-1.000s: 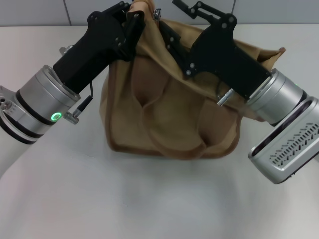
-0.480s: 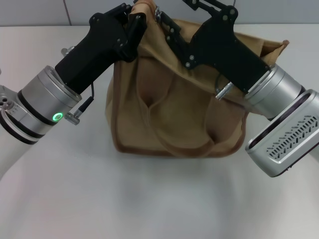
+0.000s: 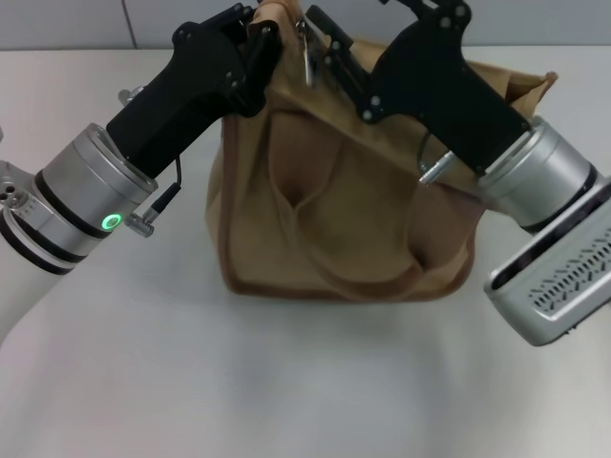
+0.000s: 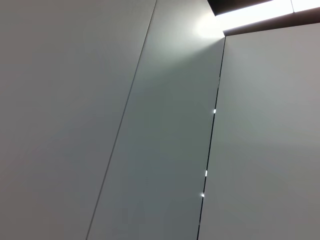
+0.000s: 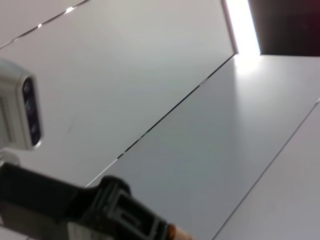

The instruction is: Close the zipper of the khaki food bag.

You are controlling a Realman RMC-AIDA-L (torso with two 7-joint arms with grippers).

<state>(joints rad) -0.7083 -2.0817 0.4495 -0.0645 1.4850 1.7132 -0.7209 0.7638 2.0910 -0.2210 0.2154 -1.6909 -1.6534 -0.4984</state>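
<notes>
The khaki food bag [image 3: 334, 191] stands upright on the white table in the head view, with its handle loop hanging down its front. My left gripper [image 3: 265, 33] is shut on the bag's top left end, where a tan fold sticks up. My right gripper [image 3: 321, 31] reaches in from the right to the same top end. The zipper's silver pull [image 3: 307, 52] hangs right at its tip. The zipper line lies behind my right arm and is hidden. In the right wrist view, my left gripper [image 5: 120, 210] shows in black against wall panels.
The white table [image 3: 286, 382] stretches out in front of the bag and to its left. A grey tiled wall [image 3: 57, 24] runs along the back. The left wrist view shows grey panels [image 4: 150, 150] and a bright light strip. A grey device [image 5: 20, 110] shows in the right wrist view.
My right arm has moved up and to the right. The bag's top still sags and the bag stands about as before. My left gripper has stayed on the top left end.
</notes>
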